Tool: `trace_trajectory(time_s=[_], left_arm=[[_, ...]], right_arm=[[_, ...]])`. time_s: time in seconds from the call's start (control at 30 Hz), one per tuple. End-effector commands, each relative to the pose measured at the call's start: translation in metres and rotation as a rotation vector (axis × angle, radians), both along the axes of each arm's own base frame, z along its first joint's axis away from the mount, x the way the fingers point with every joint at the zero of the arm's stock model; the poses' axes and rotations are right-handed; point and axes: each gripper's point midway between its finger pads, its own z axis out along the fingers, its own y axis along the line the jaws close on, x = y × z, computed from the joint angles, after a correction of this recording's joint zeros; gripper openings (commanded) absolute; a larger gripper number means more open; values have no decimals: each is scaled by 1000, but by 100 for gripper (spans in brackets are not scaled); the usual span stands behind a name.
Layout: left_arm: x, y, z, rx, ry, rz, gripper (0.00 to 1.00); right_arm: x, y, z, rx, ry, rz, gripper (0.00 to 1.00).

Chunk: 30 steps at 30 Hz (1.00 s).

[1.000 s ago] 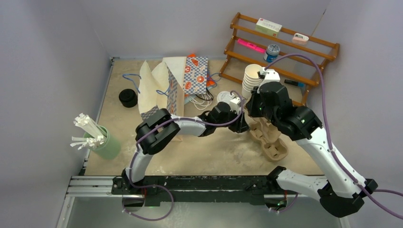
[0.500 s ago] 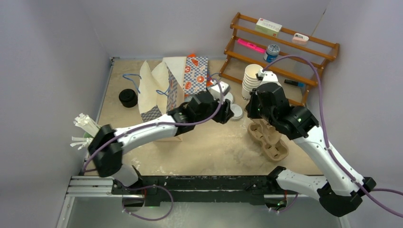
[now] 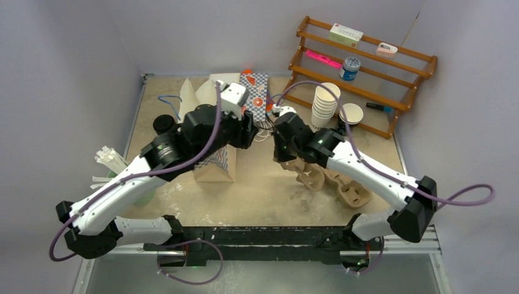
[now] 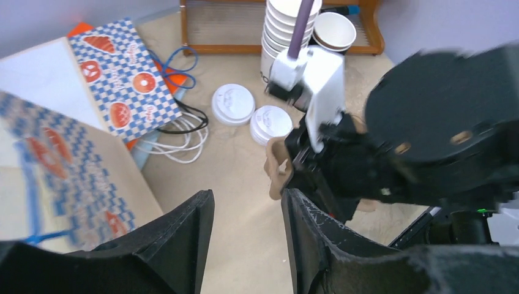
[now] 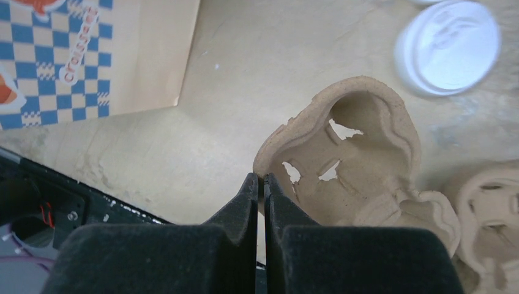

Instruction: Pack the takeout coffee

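left end effector: jaws parted | right end effector: jaws closed

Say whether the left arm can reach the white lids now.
Probably yes: the left gripper, jaws apart, hangs above bare table, nothing between it and the farther white lid. The right gripper, shut on a cup carrier, crowds the closer white lid.

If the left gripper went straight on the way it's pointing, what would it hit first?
Probably bare table, between the bag and the carrier: the left gripper points down there. White lids lie farther along that line, but depth is hard to judge.
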Motion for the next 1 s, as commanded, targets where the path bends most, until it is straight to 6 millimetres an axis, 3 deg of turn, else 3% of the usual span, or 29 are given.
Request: trace_trajectory(time_s=[0.0,0.07,0.17,0.27,0.43,0.53,0.67,0.73,0.87,0.97], left_arm=[[-17,52,29,42,-21,80,49],[-19,67,37,35,-39,120,52],[-18,85,38,55,-53,183,57],[-17,98,35,80,-47,237,60],[-16,122,34,96,-53,327,65],[-13,136,34,103,-56,370,71],[-9,147,32,114,-57,423,81],[-7,155,31,120,-64,463,86],[-6,177,34,148,-91,572,87],[-8,193,38,156,-114,631,87]], right_arm=[[-3,38,-1,31,-31,37,0],[-8,49,-11,21,-17,61,2],[-18,65,-26,35,25,111,41],[-22,61,-30,52,29,95,61],[-26,35,-41,29,42,5,70],[-25,17,-62,12,91,-100,72],[-28,7,-82,53,160,-291,97],[-26,1,-85,80,168,-416,98],[-23,-17,-91,66,197,-673,88],[-23,-10,-97,57,253,-737,86]])
